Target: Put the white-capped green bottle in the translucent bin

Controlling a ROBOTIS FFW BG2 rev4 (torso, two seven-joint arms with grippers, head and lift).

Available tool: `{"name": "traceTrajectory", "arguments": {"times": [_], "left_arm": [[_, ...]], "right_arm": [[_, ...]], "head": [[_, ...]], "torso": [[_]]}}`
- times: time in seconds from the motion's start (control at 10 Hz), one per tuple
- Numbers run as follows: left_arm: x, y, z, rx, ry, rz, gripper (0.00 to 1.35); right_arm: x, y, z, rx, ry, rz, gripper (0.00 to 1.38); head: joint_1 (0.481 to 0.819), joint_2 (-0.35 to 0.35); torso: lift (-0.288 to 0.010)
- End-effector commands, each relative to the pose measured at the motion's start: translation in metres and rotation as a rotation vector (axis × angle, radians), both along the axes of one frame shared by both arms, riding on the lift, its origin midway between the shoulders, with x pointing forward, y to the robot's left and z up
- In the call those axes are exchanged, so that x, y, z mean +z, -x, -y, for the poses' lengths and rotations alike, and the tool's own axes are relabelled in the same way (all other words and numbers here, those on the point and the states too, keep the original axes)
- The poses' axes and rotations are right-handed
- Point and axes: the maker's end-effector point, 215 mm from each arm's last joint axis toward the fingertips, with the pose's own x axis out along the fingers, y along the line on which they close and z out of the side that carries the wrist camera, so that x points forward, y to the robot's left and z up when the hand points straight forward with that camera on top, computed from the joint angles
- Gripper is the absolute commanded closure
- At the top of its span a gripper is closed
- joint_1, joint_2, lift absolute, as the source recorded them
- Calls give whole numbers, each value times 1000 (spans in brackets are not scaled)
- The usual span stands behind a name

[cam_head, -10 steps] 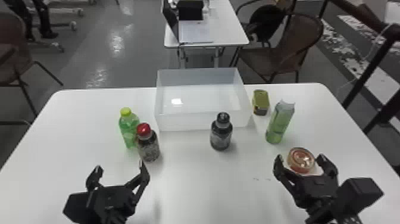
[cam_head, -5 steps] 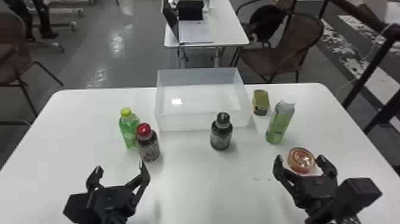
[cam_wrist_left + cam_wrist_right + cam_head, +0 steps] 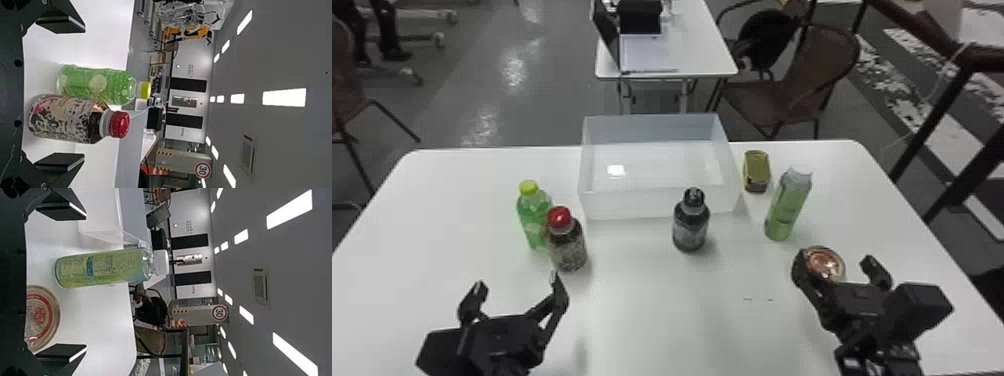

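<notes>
Currently the white-capped green bottle (image 3: pixel 786 207) is upright on the bench (image 3: pixel 632 320), R of the translucent bin (image 3: pixel 659 204), apart from it & just behind the round tub (image 3: pixel 826 265). R claw (image 3: pixel 836 261) is released, fingers well apart, w/ the tub nr its tips; can't tell if they touch. In the R wrist view the bottle is beyond the fingers, ungripped. L claw (image 3: pixel 515 287) is also released & empty, nr the bench's front L, short of a red-capped bottle (image 3: pixel 569 250) & a yellow-capped green one (image 3: pixel 533 215) close behind it. Dark bottle (image 3: pixel 691 227) stands in front of the bin; small tin (image 3: pixel 757 171) sits just R of it.
</notes>
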Motion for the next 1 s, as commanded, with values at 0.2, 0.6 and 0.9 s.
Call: {"name": "traceTrajectory", "arguments": {"times": [0.2,0.6,0.9], "left_arm": [[-1,0,1,0,3,-3,150],[-2,3,-2,8,5,-5,150],[-3,4,-3,9,7,-5,150]], "right_arm": [[-1,-43,19,28,2,16,113],[-5,-81,-3,224,24,-8,113],[-3,-100,-8,301,57,-16,113]], "head": [[695,-70],[695,-52],[695,-34]], "torso": [[-116],[-116],[-116]]}}
